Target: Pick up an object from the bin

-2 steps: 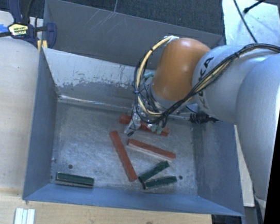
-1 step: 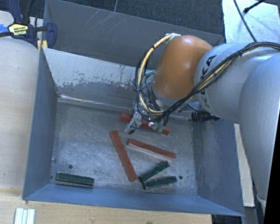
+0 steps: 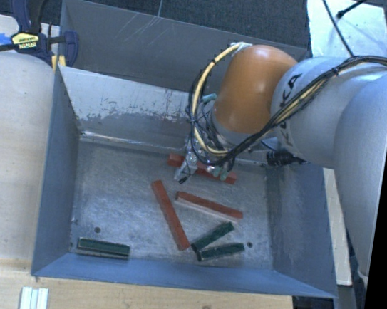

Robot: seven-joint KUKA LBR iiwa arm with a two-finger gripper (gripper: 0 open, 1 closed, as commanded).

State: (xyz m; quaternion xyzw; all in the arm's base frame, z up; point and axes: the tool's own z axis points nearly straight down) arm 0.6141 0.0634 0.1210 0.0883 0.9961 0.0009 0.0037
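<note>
Item 1. The gripper (image 3: 185,170) sits low at the back of the grey metal bin (image 3: 62,166), close to the rear wall and near the middle of its width. The arm's orange wrist cover (image 3: 250,87) and looped cables stand directly above it and hide most of the tool. Whether the tool is wide or narrow cannot be told.

Item 2. A short red bar (image 3: 223,178) lies flat along the foot of the rear wall, directly beneath the gripper. Its two ends show on either side of the tool and its middle is covered. Contact between tool and bar cannot be confirmed.

Item 3. Remaining contents lie on the bin floor, nearer the front. A long red bar (image 3: 169,213) runs diagonally. A second reddish bar (image 3: 209,204) lies crosswise just beside its upper end. Two dark green bars (image 3: 220,244) sit close together at its lower end. A single dark green bar (image 3: 103,247) lies well apart at the front left.
</note>
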